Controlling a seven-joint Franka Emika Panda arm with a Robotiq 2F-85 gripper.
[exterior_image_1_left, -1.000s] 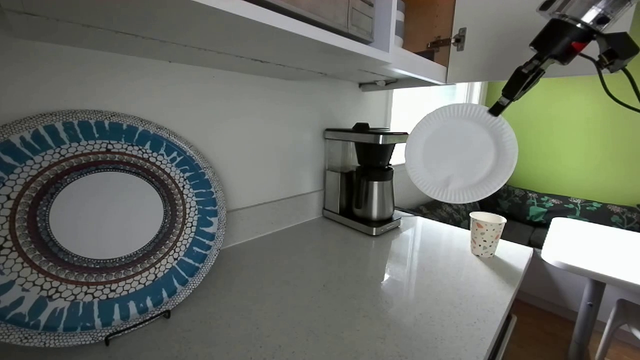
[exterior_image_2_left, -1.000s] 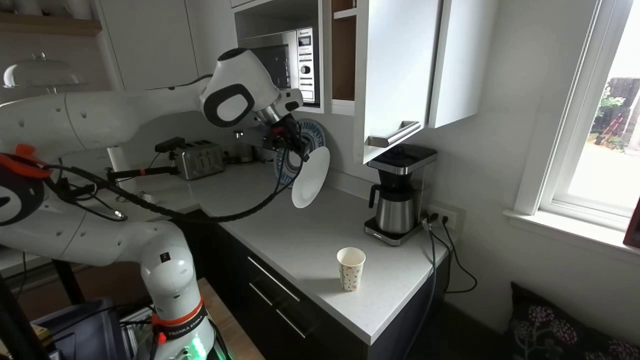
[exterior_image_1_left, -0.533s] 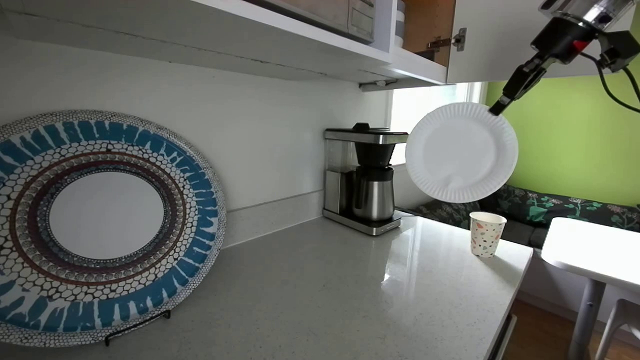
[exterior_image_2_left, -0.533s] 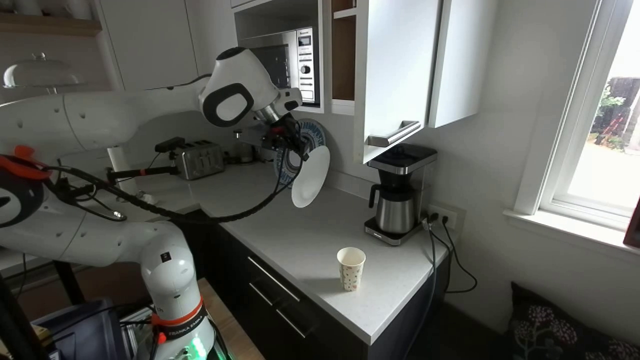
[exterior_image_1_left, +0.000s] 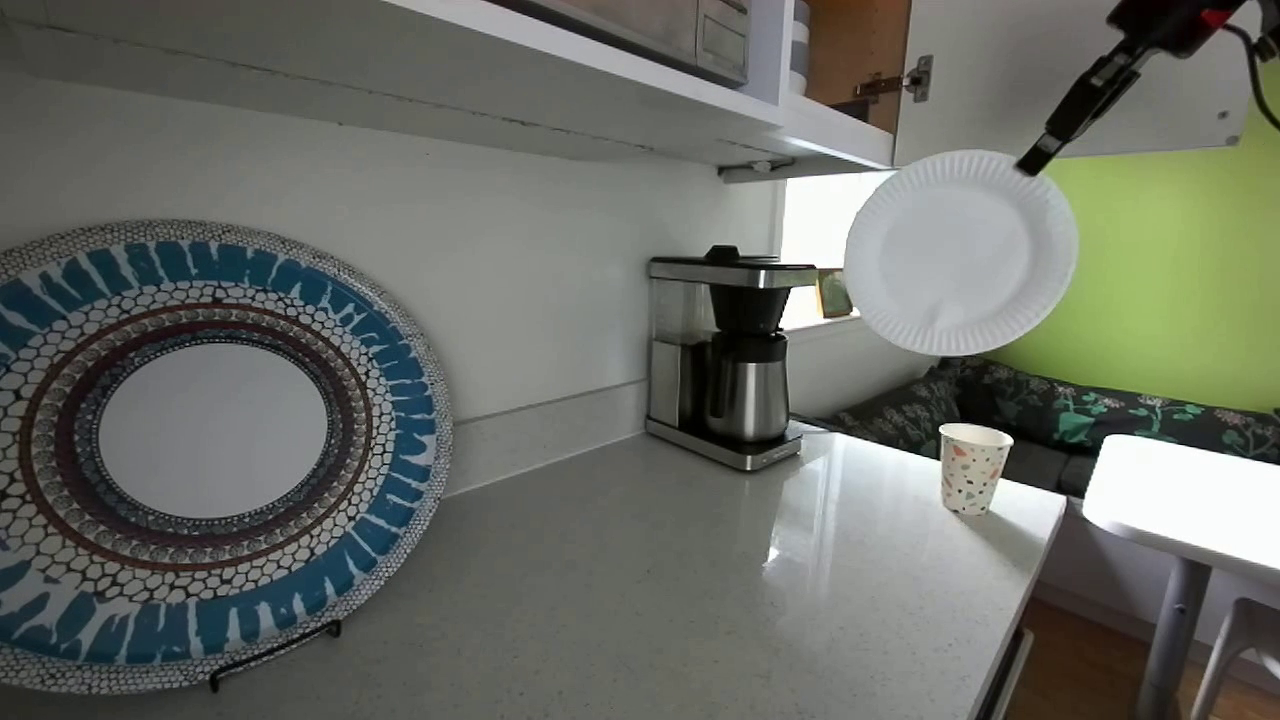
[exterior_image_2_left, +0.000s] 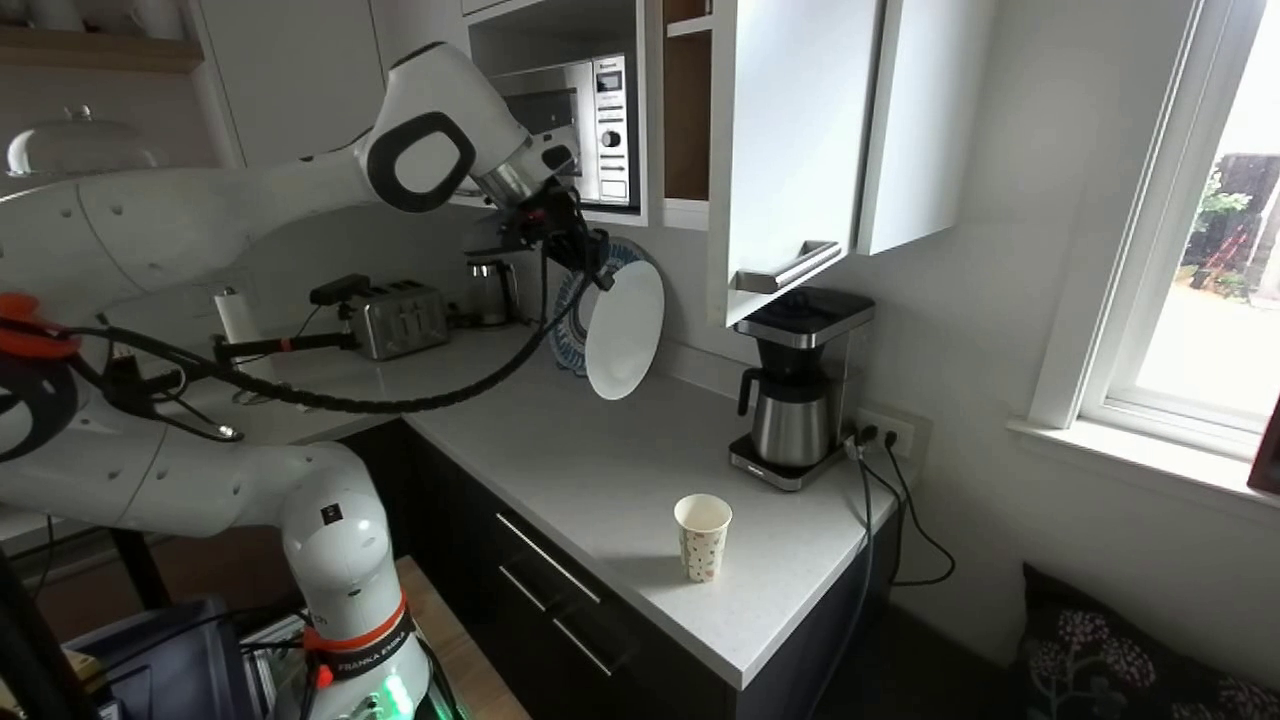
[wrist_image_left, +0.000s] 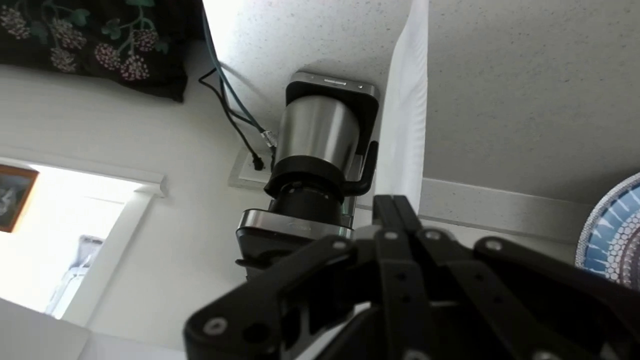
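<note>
An exterior view catches the gripper (exterior_image_1_left: 1033, 163) from below; an exterior view looks down, side-on to the arm (exterior_image_2_left: 225, 215); the inverted wrist view peers closely along the fingers (wrist_image_left: 382, 216). Both exterior views share the counter (exterior_image_2_left: 590, 455) below.

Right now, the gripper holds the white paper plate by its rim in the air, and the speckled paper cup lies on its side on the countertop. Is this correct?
Not entirely. The speckled paper cup stands upright on the countertop, not on its side, as both exterior views show. The gripper does hold the white paper plate by its rim in the air.
</note>
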